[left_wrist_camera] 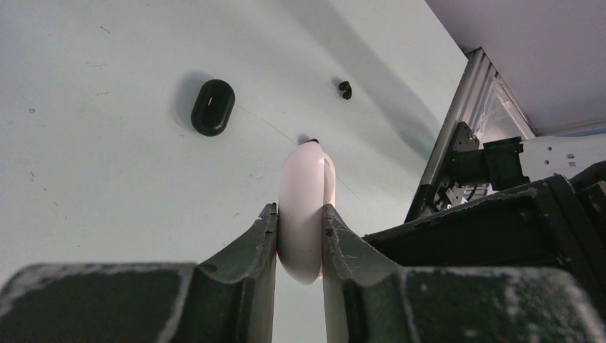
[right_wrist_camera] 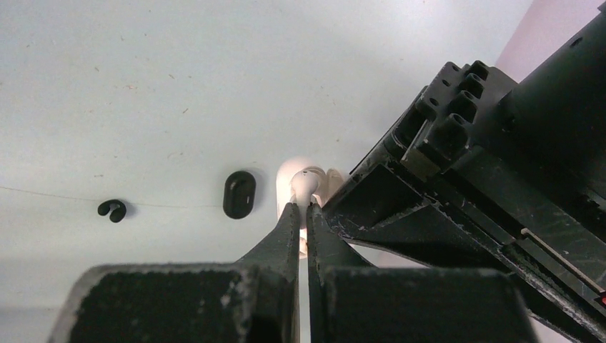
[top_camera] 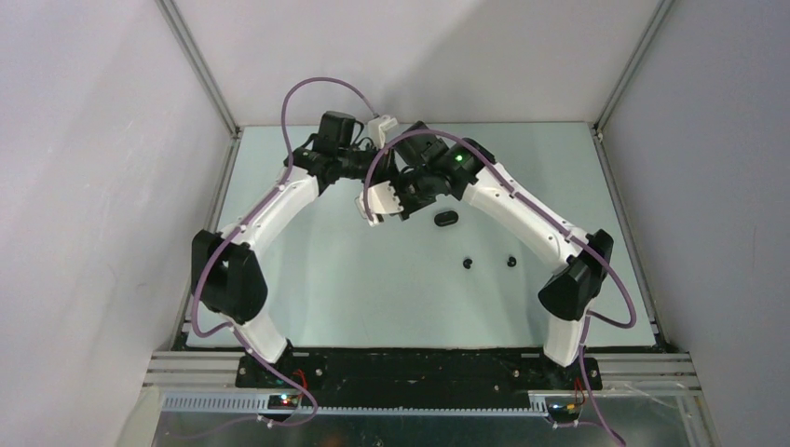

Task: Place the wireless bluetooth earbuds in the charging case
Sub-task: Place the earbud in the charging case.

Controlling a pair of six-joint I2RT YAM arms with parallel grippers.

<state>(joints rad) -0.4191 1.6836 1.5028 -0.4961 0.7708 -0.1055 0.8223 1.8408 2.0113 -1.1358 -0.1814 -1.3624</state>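
Note:
My left gripper (left_wrist_camera: 299, 207) is shut on a white pill-shaped charging case (left_wrist_camera: 306, 187) and holds it on edge above the table. The case is hidden by the grippers in the top view. My right gripper (right_wrist_camera: 303, 206) is shut on a small white earbud (right_wrist_camera: 307, 183), right at the white case (right_wrist_camera: 286, 174). A black case (top_camera: 446, 219) lies shut on the table beside them. Two black earbuds (top_camera: 468, 264) (top_camera: 510, 261) lie nearer the arm bases. The second white earbud is not in view.
The pale green table (top_camera: 307, 279) is walled by white panels and metal posts (top_camera: 200, 65). In the right wrist view the left gripper's black body (right_wrist_camera: 500, 179) crowds close on the right. The black case (left_wrist_camera: 212, 107) and one black earbud (left_wrist_camera: 345, 88) show in the left wrist view.

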